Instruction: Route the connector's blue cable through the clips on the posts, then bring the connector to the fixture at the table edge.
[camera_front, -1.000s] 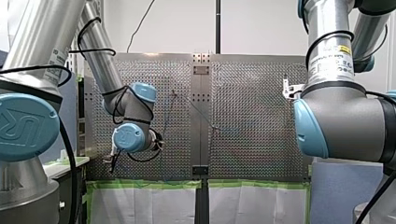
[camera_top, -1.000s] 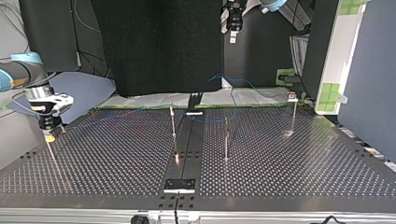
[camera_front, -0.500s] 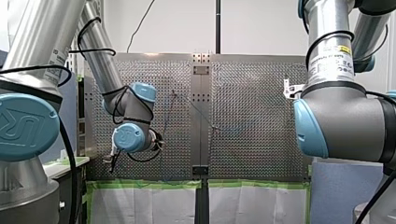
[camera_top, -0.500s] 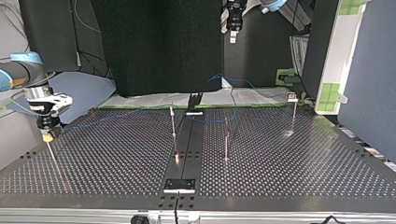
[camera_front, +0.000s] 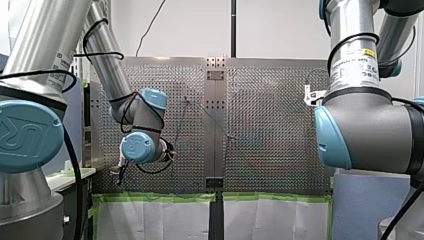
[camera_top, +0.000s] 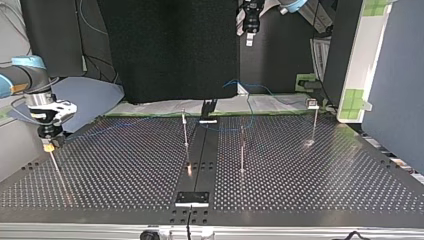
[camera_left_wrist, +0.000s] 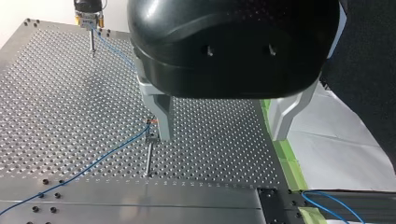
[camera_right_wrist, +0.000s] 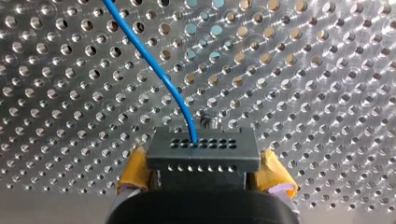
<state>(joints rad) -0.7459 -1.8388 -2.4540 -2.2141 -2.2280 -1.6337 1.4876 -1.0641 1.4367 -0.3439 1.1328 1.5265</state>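
In the right wrist view a dark grey connector (camera_right_wrist: 203, 149) with rows of holes sits between the yellow pads (camera_right_wrist: 134, 169) of my right gripper (camera_right_wrist: 204, 170), which is shut on it. The blue cable (camera_right_wrist: 154, 65) leaves the connector's top face. At the top view's left, my right gripper (camera_top: 48, 142) hovers over the top of a thin post (camera_top: 56, 167) near the table's edge. The cable (camera_left_wrist: 112, 149) runs through a clip (camera_left_wrist: 150, 123) on a post just beside one metal finger (camera_left_wrist: 161, 116) of my left gripper (camera_left_wrist: 220, 137), which is open, empty and raised above the table.
Three more thin posts (camera_top: 185, 132) (camera_top: 242, 150) (camera_top: 314, 122) stand around the top view's middle and right. A dark centre strip (camera_top: 199, 160) carries a small plate (camera_top: 192, 198) at the near edge. Green tape and white sheet (camera_left_wrist: 327, 135) border the table by my left gripper.
My right gripper has drifted slightly toward the top view's left with the connector. My left arm has not moved.
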